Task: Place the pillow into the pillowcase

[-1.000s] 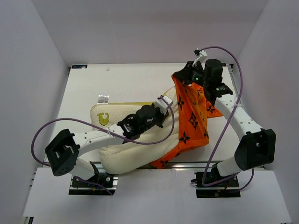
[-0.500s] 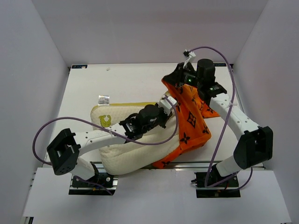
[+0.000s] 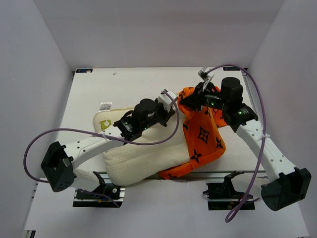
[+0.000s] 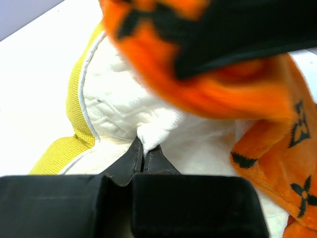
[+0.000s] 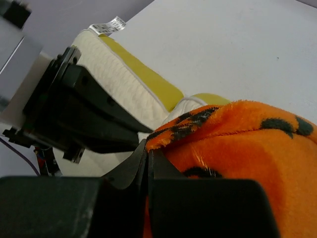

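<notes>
The cream-white pillow (image 3: 136, 158) lies across the near left of the table, with its yellow band and logo (image 3: 105, 124) at its left end. Its right end is inside the orange pillowcase (image 3: 203, 136), which has black motifs. My left gripper (image 3: 167, 106) is shut on a pinch of the pillow's white cover (image 4: 153, 131) near its far right corner. My right gripper (image 3: 190, 99) is shut on the pillowcase's open hem (image 5: 173, 131), holding it up just right of the left gripper. The yellow band also shows in the left wrist view (image 4: 74, 114) and the right wrist view (image 5: 143, 74).
A small white printed tag (image 3: 106, 105) lies on the table beside the pillow's far left corner. White walls close in the table on the left, back and right. The arm cables loop over the pillow and past the right edge.
My left gripper has lifted and moved back and left with the pillow's corner. My right gripper has come toward me with the pillowcase hem, drawing the case further over the pillow's right end.
</notes>
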Action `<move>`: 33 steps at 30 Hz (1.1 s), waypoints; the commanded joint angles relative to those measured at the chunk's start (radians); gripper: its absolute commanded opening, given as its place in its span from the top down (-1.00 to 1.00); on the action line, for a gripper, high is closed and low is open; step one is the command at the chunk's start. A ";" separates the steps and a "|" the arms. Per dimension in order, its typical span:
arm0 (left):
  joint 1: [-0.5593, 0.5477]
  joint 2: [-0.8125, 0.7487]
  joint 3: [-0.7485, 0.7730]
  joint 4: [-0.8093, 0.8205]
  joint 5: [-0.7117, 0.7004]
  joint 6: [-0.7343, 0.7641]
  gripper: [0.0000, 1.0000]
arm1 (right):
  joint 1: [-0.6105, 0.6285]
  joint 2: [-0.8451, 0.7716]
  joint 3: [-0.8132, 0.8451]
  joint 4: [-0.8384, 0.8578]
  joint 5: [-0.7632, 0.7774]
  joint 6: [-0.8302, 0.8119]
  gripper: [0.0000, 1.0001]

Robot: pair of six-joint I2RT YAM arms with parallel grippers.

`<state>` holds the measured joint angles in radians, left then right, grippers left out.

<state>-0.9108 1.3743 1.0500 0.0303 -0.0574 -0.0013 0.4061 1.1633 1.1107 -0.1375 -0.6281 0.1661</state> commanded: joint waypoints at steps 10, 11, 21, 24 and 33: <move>0.089 0.100 0.320 0.074 0.143 0.049 1.00 | 0.111 0.145 0.198 0.036 -0.110 0.016 1.00; 0.090 0.104 0.333 0.077 0.149 0.041 1.00 | 0.118 0.176 0.219 0.039 -0.108 0.015 1.00; 0.104 0.040 0.334 0.164 0.166 -0.045 1.00 | 0.183 0.251 0.333 0.052 -0.137 0.064 1.00; 0.119 0.037 0.335 0.174 0.143 -0.042 1.00 | 0.195 0.243 0.325 0.050 -0.111 0.055 1.00; 0.311 0.187 0.194 0.278 -0.009 -0.264 0.88 | 0.036 0.243 0.288 -0.077 0.044 -0.154 0.13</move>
<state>-0.6834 1.5311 1.2301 0.0753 0.0135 -0.1570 0.4805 1.4189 1.3926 -0.1341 -0.5323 0.0650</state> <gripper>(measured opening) 0.054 0.423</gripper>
